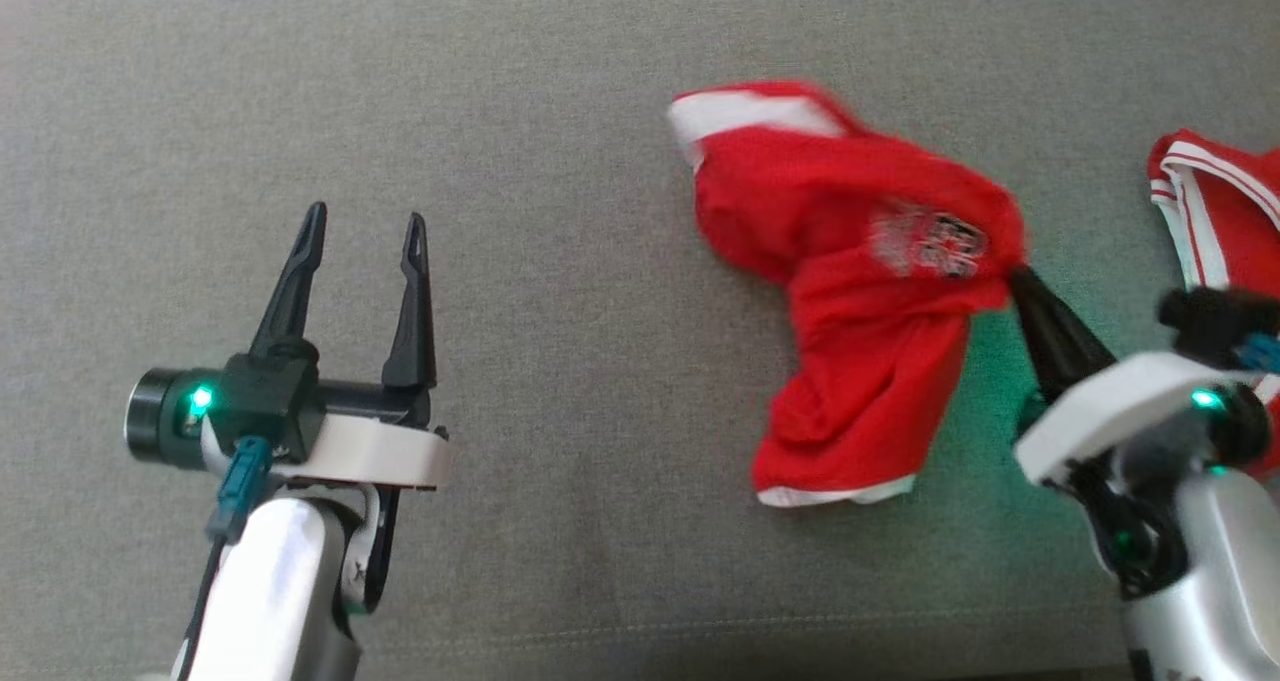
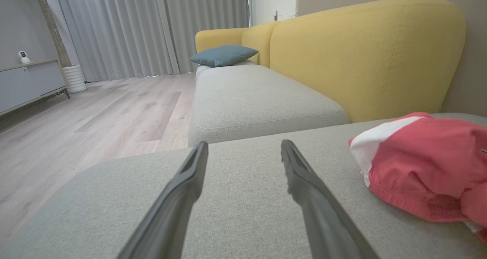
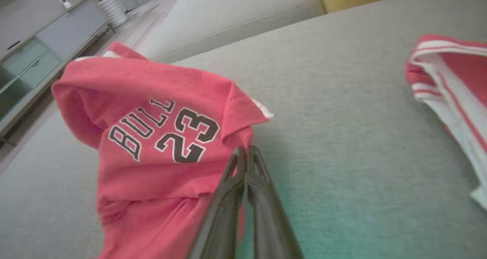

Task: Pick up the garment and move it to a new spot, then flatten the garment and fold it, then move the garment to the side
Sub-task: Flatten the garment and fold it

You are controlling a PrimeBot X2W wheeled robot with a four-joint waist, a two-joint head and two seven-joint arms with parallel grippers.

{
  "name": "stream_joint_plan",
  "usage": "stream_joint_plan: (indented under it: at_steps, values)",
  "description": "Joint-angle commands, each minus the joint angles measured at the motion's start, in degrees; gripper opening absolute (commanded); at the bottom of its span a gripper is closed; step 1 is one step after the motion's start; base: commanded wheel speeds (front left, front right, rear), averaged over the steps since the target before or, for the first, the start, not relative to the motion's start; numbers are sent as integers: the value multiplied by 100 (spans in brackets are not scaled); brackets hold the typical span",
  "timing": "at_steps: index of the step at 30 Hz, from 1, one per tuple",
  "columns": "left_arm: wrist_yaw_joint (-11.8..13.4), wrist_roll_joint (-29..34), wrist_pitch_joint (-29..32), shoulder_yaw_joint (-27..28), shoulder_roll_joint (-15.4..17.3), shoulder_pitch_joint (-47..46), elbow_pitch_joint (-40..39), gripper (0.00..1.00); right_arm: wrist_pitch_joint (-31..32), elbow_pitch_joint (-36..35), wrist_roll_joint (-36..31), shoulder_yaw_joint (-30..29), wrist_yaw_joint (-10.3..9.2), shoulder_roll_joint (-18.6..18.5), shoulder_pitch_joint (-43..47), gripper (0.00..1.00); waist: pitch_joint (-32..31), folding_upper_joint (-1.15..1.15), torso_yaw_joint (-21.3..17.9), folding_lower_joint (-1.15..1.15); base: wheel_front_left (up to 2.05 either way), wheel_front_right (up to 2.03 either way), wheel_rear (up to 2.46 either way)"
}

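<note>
Right end effector (image 1: pixel 1017 275) pinching red garment (image 1: pixel 850 261); left end effector (image 1: pixel 366 213) spread wide.

Red garment (image 1: pixel 860 301) bunched, 23 print up, on grey cushion (image 1: pixel 560 111).

Second red garment (image 1: pixel 1228 216) cut off at right edge; garment (image 1: pixel 860 301) print blurred.
</note>
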Motion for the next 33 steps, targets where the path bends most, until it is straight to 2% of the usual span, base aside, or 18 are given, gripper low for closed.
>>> stream_joint_plan:
  at_steps: [1,6,7,8,9,13,18,25,33]
  values:
    - [-22,50,-30,213,72,-123,-146,100,-27,-155,-49,-53,37,25,-4,0,7,0,-4,0,0,0,0]
    - [-38,55,-30,209,65,-127,-112,100,-170,137,-350,-447,37,49,285,0,-7,0,-13,0,0,0,0]
    - [-40,54,-30,211,66,-125,-105,100,-234,161,-388,-472,37,74,309,19,-11,0,-17,0,0,0,0]
    - [-43,52,-30,212,65,-121,-97,100,-290,173,-427,-478,37,97,333,64,-21,0,-20,0,0,0,0]
    - [-45,50,-30,215,66,-115,-89,100,-387,150,-481,-490,37,116,347,100,-33,0,-26,0,0,0,0]
    - [-30,41,-30,233,57,-46,-51,100,-1054,-295,-860,-567,37,181,410,100,-152,0,-55,0,0,0,0]
    - [-6,27,-30,248,44,69,-29,100,-1514,-940,-1249,-531,37,150,558,100,-310,0,-78,0,0,0,0]
    - [21,-4,-30,270,41,272,-6,100,-1455,-1571,-1465,-321,37,238,958,100,-532,0,-103,0,0,0,0]
    - [52,-28,-30,287,40,411,-7,100,-1340,-1777,-1447,-328,37,369,1201,100,-591,0,-100,0,0,0,0]
